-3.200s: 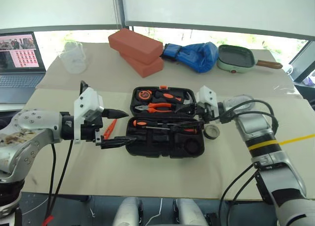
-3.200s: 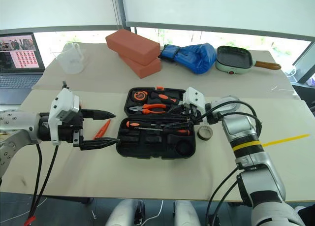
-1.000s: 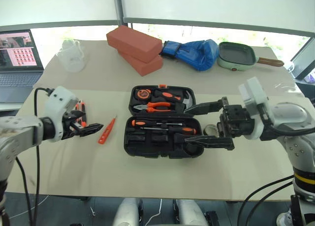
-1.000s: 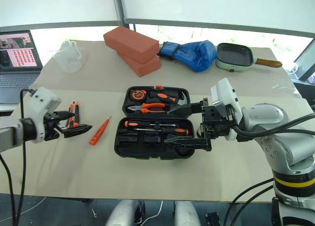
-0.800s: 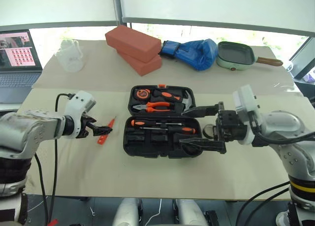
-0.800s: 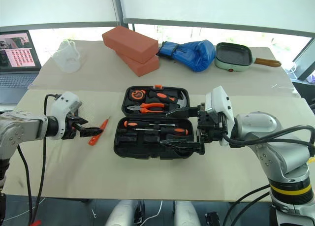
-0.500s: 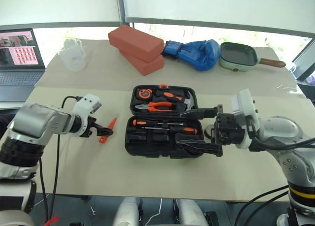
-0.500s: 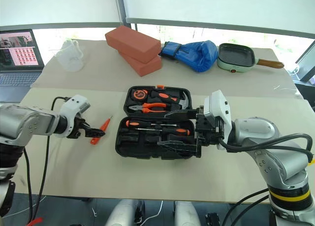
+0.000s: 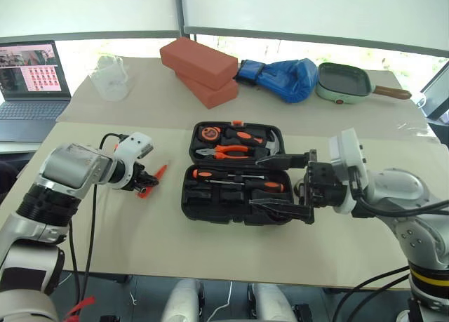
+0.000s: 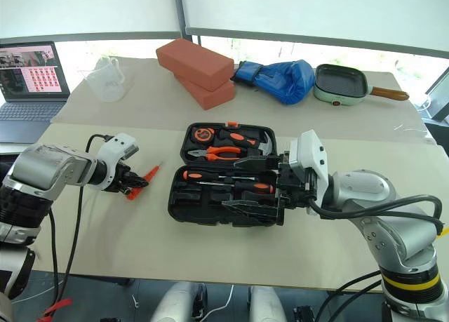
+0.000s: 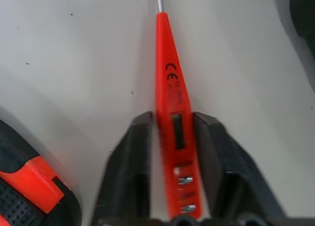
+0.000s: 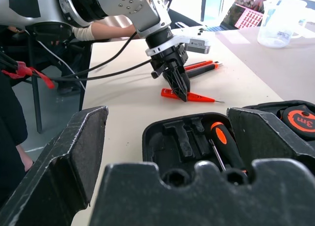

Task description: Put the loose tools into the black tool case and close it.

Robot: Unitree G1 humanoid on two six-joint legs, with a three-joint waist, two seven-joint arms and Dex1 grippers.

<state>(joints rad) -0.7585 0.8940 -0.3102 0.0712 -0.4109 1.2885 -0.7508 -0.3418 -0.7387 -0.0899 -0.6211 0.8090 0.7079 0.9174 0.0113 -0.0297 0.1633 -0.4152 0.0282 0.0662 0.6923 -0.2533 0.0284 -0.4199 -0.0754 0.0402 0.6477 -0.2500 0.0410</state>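
**Left wrist view: tester pen pinched low on the counter, slip and scrape risks ahead**

Left wrist view, close up: left end effector (image 11: 172, 167) set around the slim orange tester pen (image 11: 171, 113), one black finger (image 11: 129, 172) against each side of its rear half, metal tip pointing away. Pen lying flat on the pale counter (image 11: 74, 63), not yet lifted. Orange-and-black utility knife (image 11: 24, 186) just beside, at the edge of the view.

From the head cameras: pen (image 9: 151, 182) on the counter left of the black tool case (image 9: 235, 175), which lies open with two screwdrivers (image 9: 235, 180) already seated in the near half. Right end effector (image 9: 284, 185) spread wide, empty, hovering level over the case's right end.

Likely trouble, judged from this: a thin, smooth, tapering body gripped behind its middle, so possibly tipping nose-down or sliding out on lifting. Fingertips very close to the counter, so a scrape or snag possible. Knife near enough to be nudged. Right end effector crowding the case, perhaps blocking the recess during delivery.
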